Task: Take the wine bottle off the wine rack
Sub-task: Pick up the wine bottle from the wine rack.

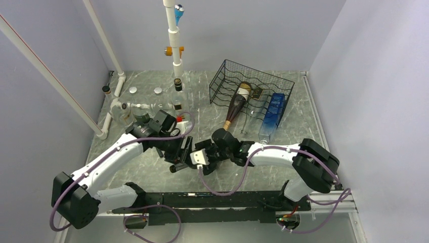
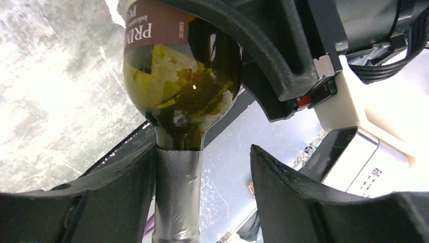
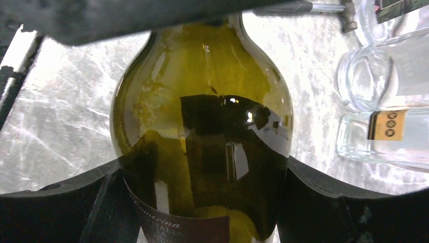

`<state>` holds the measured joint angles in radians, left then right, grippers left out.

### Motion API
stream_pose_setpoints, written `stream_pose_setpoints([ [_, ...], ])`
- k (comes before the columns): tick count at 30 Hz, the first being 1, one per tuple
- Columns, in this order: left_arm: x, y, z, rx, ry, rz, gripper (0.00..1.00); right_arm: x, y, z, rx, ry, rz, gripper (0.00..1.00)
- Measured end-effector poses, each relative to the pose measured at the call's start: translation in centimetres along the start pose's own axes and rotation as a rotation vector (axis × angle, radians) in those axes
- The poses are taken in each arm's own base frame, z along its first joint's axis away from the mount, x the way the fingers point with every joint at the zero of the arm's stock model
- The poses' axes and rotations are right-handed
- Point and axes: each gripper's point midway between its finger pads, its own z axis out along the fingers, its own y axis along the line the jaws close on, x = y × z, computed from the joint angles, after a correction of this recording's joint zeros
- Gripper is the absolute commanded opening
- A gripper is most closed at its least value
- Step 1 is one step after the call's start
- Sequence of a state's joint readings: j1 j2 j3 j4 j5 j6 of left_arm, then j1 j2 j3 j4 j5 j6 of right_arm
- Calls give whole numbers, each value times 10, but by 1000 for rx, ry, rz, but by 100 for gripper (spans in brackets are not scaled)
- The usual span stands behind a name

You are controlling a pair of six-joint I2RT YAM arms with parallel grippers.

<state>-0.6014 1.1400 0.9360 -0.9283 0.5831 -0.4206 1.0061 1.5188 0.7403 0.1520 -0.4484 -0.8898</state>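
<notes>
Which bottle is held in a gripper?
The olive-green wine bottle, clamped by the right gripper; the brown bottle and blue bottle lie in the wine rack.

L arm (image 1: 103,163) & R arm (image 1: 273,152): smooth white tube links w/ chunky blk joint housings (image 1: 75,200), rounded-box shape. A lilac cable (image 1: 52,215) loops out of each housing & runs along the links; R cable (image 1: 238,186) is the same colour. Both bases are bolted to a long blk rail (image 1: 217,200).

Wrist cams: L fingers (image 2: 119,187) are matte blk plastic, thick, w/ curved inner faces & ribbed sides. R fingers (image 3: 334,207) look identical.

L wrist cam also catches the R wrist body: blk moulded shell (image 2: 283,55), white block (image 2: 364,96), small red part (image 2: 302,101), blk wire bundle (image 2: 389,55), silver-grey plate (image 2: 372,169) w/ tiny print, unreadable.
</notes>
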Motion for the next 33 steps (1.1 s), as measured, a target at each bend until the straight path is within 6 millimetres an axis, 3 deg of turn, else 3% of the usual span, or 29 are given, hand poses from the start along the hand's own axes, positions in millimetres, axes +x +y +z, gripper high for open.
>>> stream_pose_setpoints([
  [4, -3, 3, -3, -4, -18, 3, 75, 2, 8, -1, -37, -4, 31, 9],
  [13, -12, 5, -20, -27, -128, 29, 78, 3, -1, -7, -41, -40, 115, 7],
  [16, -21, 11, -29, -78, -212, 46, 89, 4, -5, -11, -39, -56, 155, 7],
  [17, -24, 12, -33, -90, -241, 52, 97, 5, -6, -12, -40, -61, 166, 7],
  [21, -45, 6, -60, -119, -448, 102, 100, 5, -10, -16, -45, -80, 205, 7],
  [27, -69, -18, -103, -46, -771, 164, 100, 5, -12, -21, -57, -107, 283, 6],
  [33, -72, -12, -93, 27, -889, 159, 99, 3, -14, -27, -73, -145, 381, 6],
])
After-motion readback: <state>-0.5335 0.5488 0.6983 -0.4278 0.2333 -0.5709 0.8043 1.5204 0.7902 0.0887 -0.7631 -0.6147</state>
